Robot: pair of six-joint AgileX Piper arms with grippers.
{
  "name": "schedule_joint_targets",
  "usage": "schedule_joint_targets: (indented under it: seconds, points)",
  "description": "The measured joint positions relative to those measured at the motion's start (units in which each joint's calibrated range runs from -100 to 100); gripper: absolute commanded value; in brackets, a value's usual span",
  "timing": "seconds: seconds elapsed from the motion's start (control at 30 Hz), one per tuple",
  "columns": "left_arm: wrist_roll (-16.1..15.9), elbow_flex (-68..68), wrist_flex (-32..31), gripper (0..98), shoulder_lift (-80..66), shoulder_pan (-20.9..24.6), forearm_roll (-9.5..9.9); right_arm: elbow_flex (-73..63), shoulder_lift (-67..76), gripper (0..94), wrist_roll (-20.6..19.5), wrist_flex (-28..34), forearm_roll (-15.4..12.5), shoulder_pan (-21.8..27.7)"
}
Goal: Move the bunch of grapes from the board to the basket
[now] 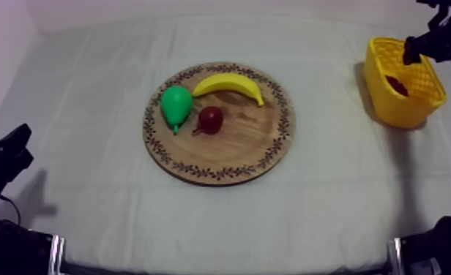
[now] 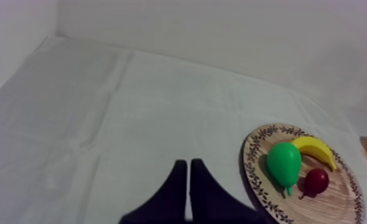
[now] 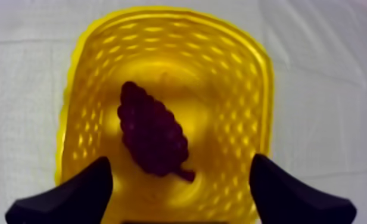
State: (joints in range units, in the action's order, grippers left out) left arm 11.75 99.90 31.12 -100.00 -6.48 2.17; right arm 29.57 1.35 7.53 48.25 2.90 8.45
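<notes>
**Grapes lie in the basket; right fingers wide above them**

The table (image 1: 89,110) under its pale cloth carries the round wooden board (image 1: 265,157) near its middle and the yellow basket (image 1: 389,110) well apart from it, towards my right. The right gripper (image 1: 413,53) hangs over the basket's open top. In the right wrist view its two fingers stand wide apart with nothing between them, one to each side of the basket's floor. The left gripper (image 2: 189,173) sits low at its own side, fingers pressed together into a narrow wedge, holding nothing and well away from the board.

On the board lie a banana (image 1: 230,84), a green pear (image 1: 176,104) and a small red fruit (image 1: 211,119), close together in its far left part.

The bunch of grapes (image 3: 152,134) is not on the board. It lies flat on the basket floor, on a slant, its thin stem pointing towards the wrist camera. Judged from that, the placing looks done.

As for handling, the bunch appears to be a light moulded toy: knobbly, probably fairly stiff and unlikely to bruise. Its bumps should give the fingers purchase. Were it to be taken up again, the broad middle across its short width seems the best hold. The stem looks too thin, and would likely let the bunch swing or slip.
</notes>
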Motion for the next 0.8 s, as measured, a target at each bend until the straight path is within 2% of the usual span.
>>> schedule_joint_targets:
  seconds: [0.47, 0.8]
  points:
    - [0.0, 0.0, 0.0, 0.1, 0.0, 0.0, 0.0, 22.6, 28.8, 57.8, -2.4, -2.7, 1.9, -3.0]
    - [0.0, 0.0, 0.0, 0.1, 0.0, 0.0, 0.0, 39.9, 51.0, 47.3, -4.3, -7.2, 3.7, -4.4]
